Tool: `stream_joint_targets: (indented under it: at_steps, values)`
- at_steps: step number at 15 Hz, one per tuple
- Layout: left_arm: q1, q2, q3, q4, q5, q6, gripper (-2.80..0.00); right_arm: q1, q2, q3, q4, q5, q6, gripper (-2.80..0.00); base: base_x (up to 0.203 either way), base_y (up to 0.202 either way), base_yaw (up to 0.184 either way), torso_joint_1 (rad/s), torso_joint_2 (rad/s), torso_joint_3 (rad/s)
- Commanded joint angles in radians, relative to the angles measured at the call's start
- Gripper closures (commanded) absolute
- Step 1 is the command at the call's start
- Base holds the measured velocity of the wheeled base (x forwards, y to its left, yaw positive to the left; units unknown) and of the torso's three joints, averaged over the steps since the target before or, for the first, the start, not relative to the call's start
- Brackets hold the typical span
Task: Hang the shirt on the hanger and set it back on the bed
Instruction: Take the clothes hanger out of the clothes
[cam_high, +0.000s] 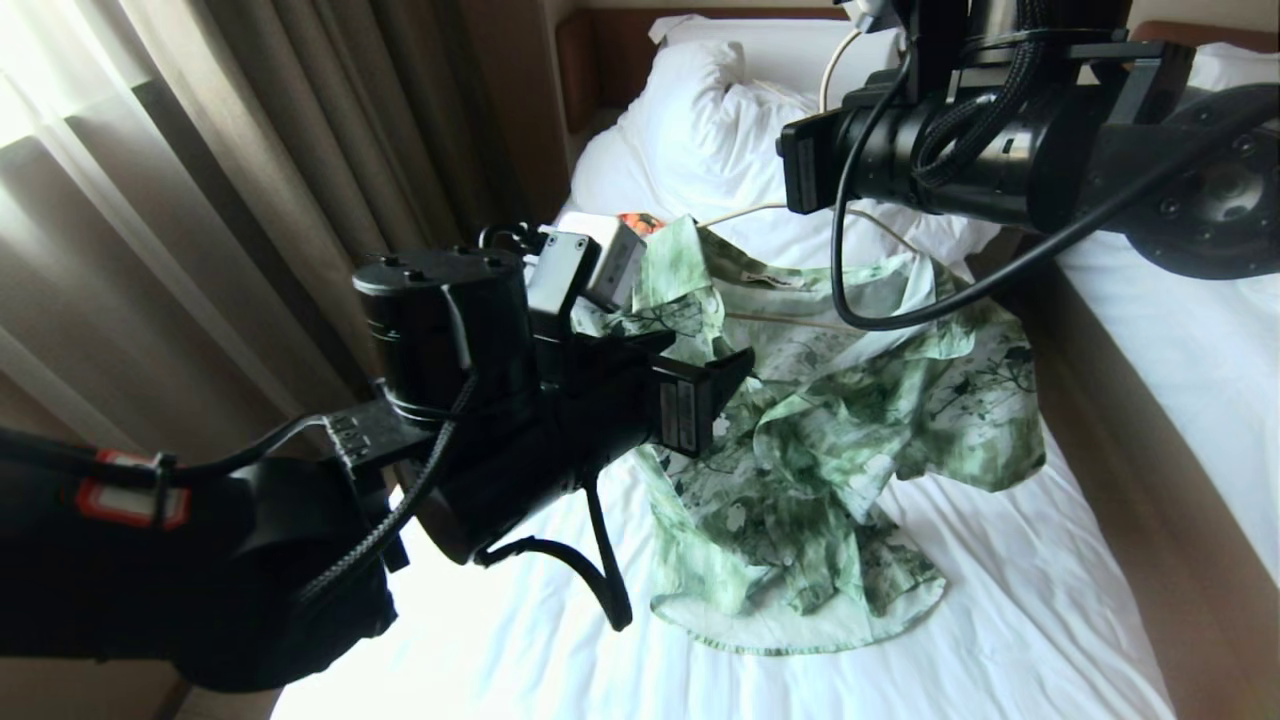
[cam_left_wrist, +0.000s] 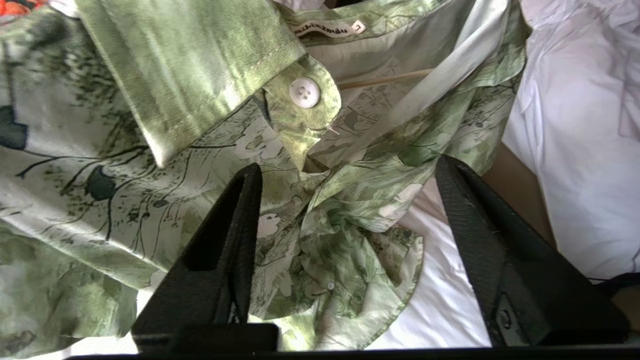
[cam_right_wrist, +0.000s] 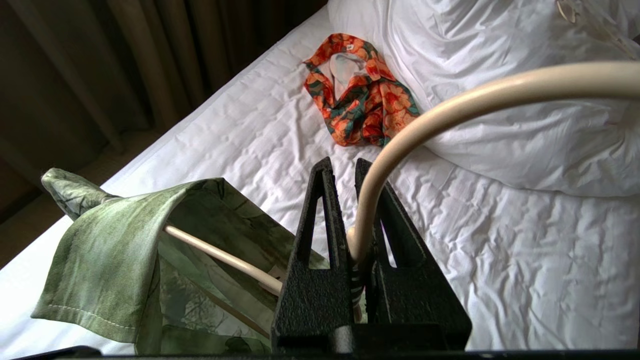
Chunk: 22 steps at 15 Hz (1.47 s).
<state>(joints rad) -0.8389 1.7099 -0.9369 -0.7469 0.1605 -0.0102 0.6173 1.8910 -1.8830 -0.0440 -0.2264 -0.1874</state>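
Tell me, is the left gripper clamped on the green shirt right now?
No, the left gripper stands open above the shirt, with cloth visible between its spread fingers and neither one pinching it.

Your bed (cam_high: 1000, 620) wears a wrinkled white sheet; over it hangs the green leaf-print shirt (cam_high: 830, 450), with an orange floral garment (cam_right_wrist: 360, 95) (small, crumpled) beside the white pillows (cam_high: 700, 110).
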Motion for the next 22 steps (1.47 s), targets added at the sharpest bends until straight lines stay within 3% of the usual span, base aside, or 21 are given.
stream_joint_targets:
  at_steps: [1, 6, 14, 15, 22]
  values:
    - [0.003, 0.039, -0.008, -0.015, 0.007, 0.004, -2.8, 0.008, -0.004, 0.002, 0.0, -0.004, -0.001, 0.0, 0.0, 0.0, 0.0, 0.0, 0.0, 0.0]
    - [0.016, 0.079, -0.025, -0.132, 0.071, 0.088, -2.8, 0.041, -0.025, 0.02, 0.0, -0.023, -0.001, 0.0, 0.0, 0.0, 0.0, 0.0, 0.0, 0.0]
    - [0.031, 0.066, -0.036, -0.138, 0.102, 0.155, -2.8, 0.069, -0.094, 0.087, 0.0, -0.024, -0.001, 0.0, 0.0, 0.0, 0.0, 0.0, 0.0, 0.0]
    - [0.03, 0.064, -0.036, -0.138, 0.111, 0.16, 0.0, 0.068, -0.101, 0.097, 0.0, -0.024, -0.001, 0.0, 0.0, 0.0, 0.0, 0.0, 0.0, 0.0]
    - [0.027, 0.031, -0.046, -0.132, 0.129, 0.182, 0.0, 0.068, -0.13, 0.105, 0.006, -0.025, -0.003, 0.0, 0.0, 0.0, 0.0, 0.0, 0.0, 0.0]
